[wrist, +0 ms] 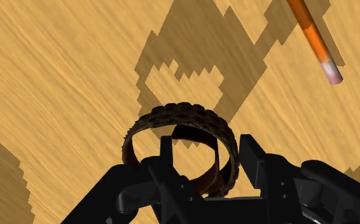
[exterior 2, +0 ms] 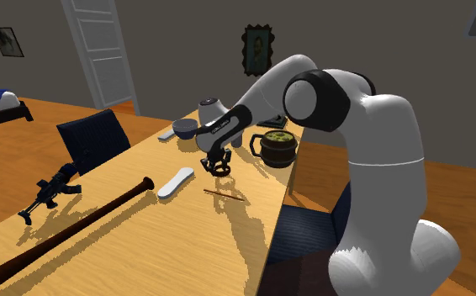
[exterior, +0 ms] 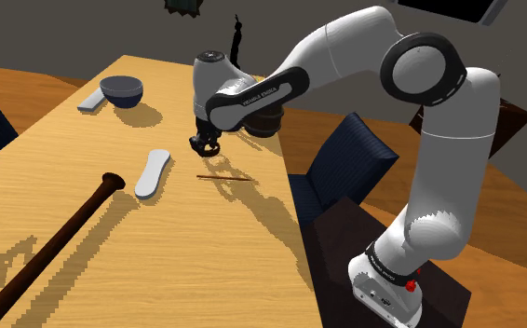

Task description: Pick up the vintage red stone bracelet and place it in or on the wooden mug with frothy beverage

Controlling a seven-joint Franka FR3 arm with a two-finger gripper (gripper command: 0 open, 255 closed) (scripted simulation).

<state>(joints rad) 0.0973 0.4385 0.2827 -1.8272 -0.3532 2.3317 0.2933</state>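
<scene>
Wrist view first: dark reddish-brown bracelet (wrist: 172, 114) close up, ribbed ring tilted over light wooden tabletop (wrist: 58, 76), orange pencil (wrist: 312, 38) with pink eraser end off beyond it. Pincer (wrist: 207, 149) spread, one finger (wrist: 166, 156) inside the ring, the other outside, one side of the band between them; no clasp visible. Cannot tell whether ring resting on the wood or lifted.

Second exterior view: clear look at mug (exterior 2: 277, 148), dark, banded, greenish top, handle on the view's left, standing near the tabletop's edge on the view's right, near the pincer (in shoulder view largely covered by the forearm). Also black toy rifle (exterior 2: 50, 193) toward the view's left by a dark chair (exterior 2: 93, 139).

Shoulder view: dark bowl (exterior: 122, 90) and grey flat piece (exterior: 91, 100) at the far end, white remote-like piece (exterior: 153, 173) and long dark bat (exterior: 47, 250) toward the view's left, all apart from the pincer. Bare wood around the bracelet on most sides; tabletop edge close on the view's right, second chair (exterior: 350, 158) just past it.

Arm (exterior: 345, 47) arched high from stand (exterior: 331, 242), elbow up, forearm sloping down toward the view's left, wrist bent, pincer aimed steeply down at the wood.
</scene>
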